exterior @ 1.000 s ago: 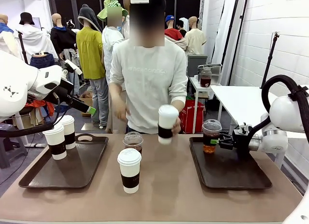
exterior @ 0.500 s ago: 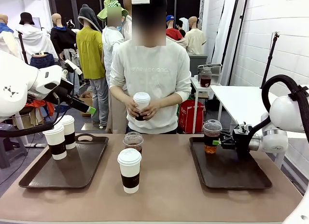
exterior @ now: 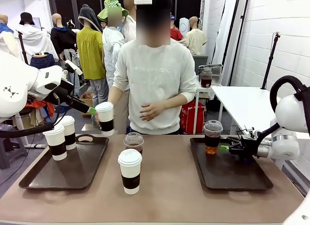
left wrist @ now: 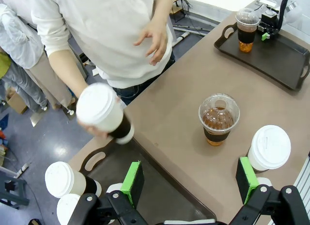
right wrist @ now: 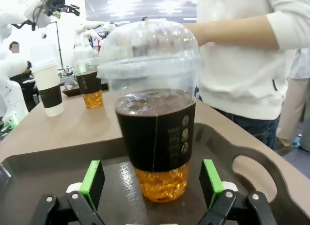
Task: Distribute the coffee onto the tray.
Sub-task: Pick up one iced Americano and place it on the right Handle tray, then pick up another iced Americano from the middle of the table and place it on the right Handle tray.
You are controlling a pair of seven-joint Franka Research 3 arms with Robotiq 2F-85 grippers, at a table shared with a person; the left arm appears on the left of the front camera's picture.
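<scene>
**Left side.** Dark brown rectangular tray with handle cut-outs (exterior: pixel 72 174) on the brown tabletop (exterior: pixel 169 198). At its far left corner, a white paper cup with white lid and dark brown sleeve (exterior: pixel 57 143), and a second sleeved paper cup (exterior: pixel 69 132) just behind it.

**Above that tray's far edge.** A third sleeved paper cup (exterior: pixel 105 118), off the table in the person's hand (left wrist: pixel 93 133). Close by, the left gripper (left wrist: pixel 190 179), clear of the table, green pads spread wide, nothing between them. The person's other hand (exterior: pixel 151 111) loosely open before the torso.

**Centre, between the trays.** A fourth sleeved paper cup (exterior: pixel 130 170) upright on the tabletop. Just behind it, a clear plastic dome-lidded cup of dark coffee (exterior: pixel 133 141).

**Right side.** Second dark brown tray (exterior: pixel 237 179), bearing another clear dome-lidded coffee cup (exterior: pixel 211 136) upright at its far left corner. Right gripper (exterior: pixel 224 148) just beside this cup, low over the tray, jaws parted wider than the cup and pads not touching it (gaps plain on both sides from the right wrist), gripping nothing.
</scene>
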